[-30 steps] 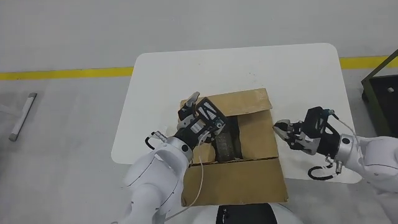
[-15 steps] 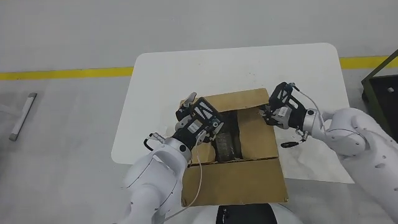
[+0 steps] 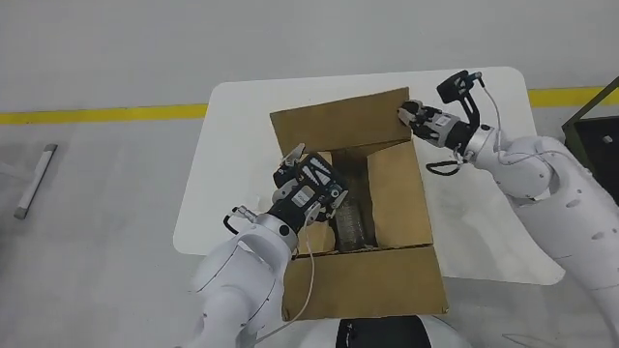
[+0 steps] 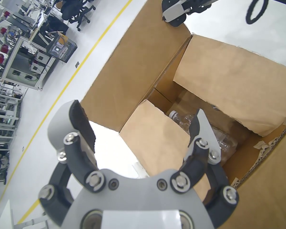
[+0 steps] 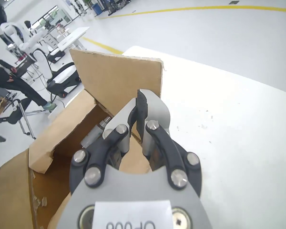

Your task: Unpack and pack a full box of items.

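A brown cardboard box stands on the white table with its top open. Its far flap stands raised and leans outward. My right gripper is shut and presses against that flap's right corner, also seen from the left wrist. My left gripper hovers open over the box's left side, above the left inner flap, with nothing between its fingers. A clear plastic bottle lies deep inside the box. The right inner flap partly covers the opening.
The near flap hangs out over the table's front edge. A dark green cart stands just off the table's right side. Bare tabletop lies beyond the box and to its right.
My right gripper moved from the table right of the box to the far flap's corner, and the flap swung up and outward. The left gripper stayed almost still.
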Motion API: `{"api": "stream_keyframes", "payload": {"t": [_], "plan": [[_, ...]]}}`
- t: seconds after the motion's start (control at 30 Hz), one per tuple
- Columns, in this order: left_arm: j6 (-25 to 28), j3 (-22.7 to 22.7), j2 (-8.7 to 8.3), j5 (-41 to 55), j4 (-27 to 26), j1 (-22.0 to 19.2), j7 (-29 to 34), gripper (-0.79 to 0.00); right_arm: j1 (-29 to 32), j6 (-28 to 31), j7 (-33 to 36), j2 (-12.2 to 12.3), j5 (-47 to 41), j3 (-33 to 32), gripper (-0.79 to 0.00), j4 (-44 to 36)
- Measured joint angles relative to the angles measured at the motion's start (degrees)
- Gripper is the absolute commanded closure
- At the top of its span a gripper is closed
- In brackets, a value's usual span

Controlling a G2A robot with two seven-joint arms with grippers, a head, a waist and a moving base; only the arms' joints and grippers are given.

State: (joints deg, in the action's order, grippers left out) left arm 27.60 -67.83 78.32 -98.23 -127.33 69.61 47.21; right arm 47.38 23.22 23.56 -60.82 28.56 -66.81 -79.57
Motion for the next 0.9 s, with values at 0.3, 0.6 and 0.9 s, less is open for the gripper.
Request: {"api": "stream_keyframes", "payload": {"t": [0.3,0.6,0.9], "plan": [[-0.58,-1.29,-0.42,-0.77,0.44,1.74,-3.10,-0.785,-6.98,2.33,3.14,-2.04,1.46,6.70,0.000,8.84],[-0.47,-2.42,-0.77,-0.71,0.27,2.44,-3.30,-0.785,-10.47,1.26,3.66,-3.53,1.23,9.42,0.000,14.07],[-1.60,-2.89,-0.95,-0.15,1.21,2.47,-4.16,-0.785,-2.49,1.95,-5.84,-1.14,6.65,0.76,0.000,5.78]]}}
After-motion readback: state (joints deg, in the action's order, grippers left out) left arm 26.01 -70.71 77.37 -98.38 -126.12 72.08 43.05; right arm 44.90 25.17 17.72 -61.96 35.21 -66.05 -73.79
